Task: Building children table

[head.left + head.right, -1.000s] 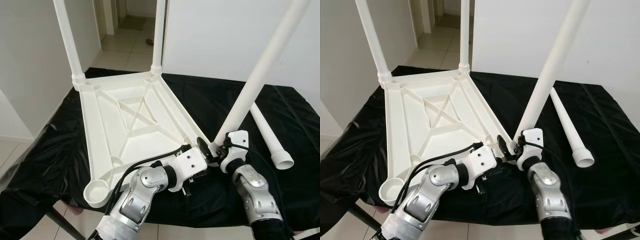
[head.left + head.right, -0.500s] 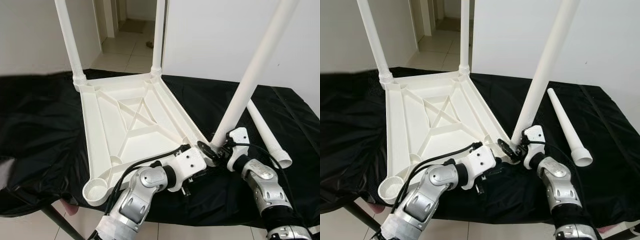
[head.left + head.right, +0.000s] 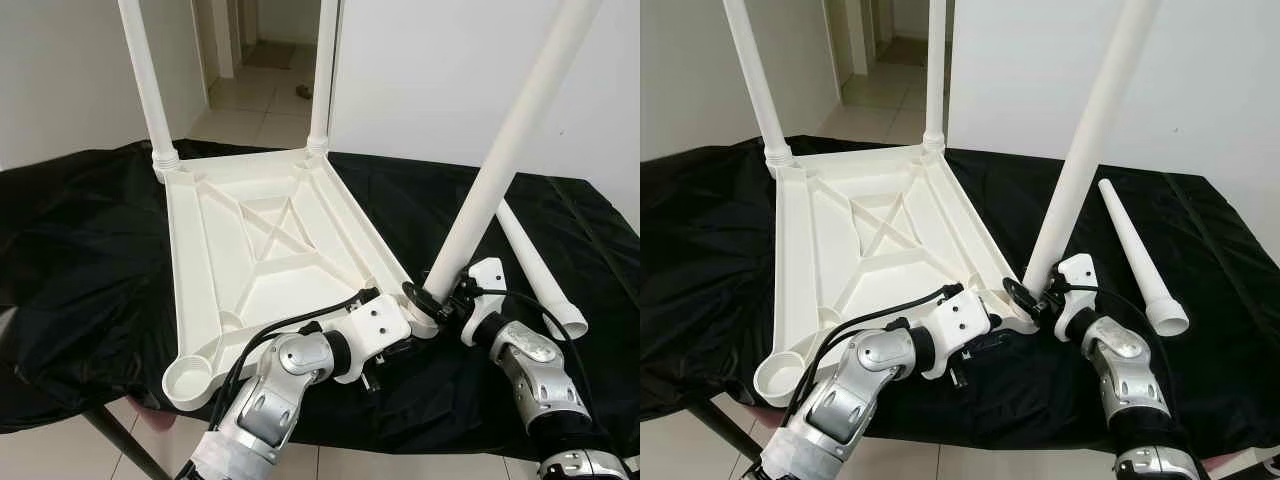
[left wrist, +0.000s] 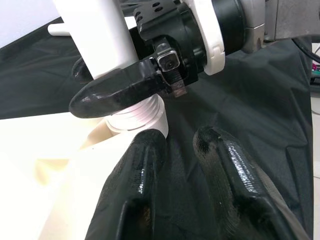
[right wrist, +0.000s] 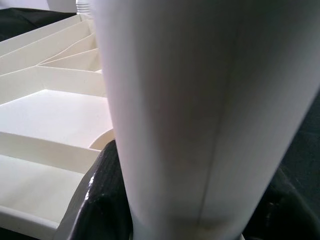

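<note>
Right hand (image 3: 432, 298) is clamping the base of a white leg (image 3: 505, 160), its black fingers (image 4: 117, 90) wrapping the tube just above the ribbed collar. The leg is leaning up and away to the right while its foot is sitting at the near right corner socket of the tabletop (image 3: 255, 265).

Left hand (image 4: 187, 165) is resting right beside that same corner, its two glossy black fingers (image 4: 137, 175) lying a little apart and gripping nothing; one finger is touching the white edge of the tabletop, the other is lying over the black cloth (image 3: 90, 250).

The tabletop is lying upside down on the counter, ribbed underside facing up, with a cross brace showing in the middle. Two more legs are standing upright in the far corners: one at the far left (image 3: 145, 80), one at the far right (image 3: 322, 75). The near left socket (image 3: 190, 378) is sitting open.

A fourth leg (image 3: 535, 270) is lying loose on the cloth to the right, well apart from the tabletop, its wide open end pointing toward the near edge of the counter.

Behind, white walls and a tiled hallway (image 3: 265, 75) are showing.
</note>
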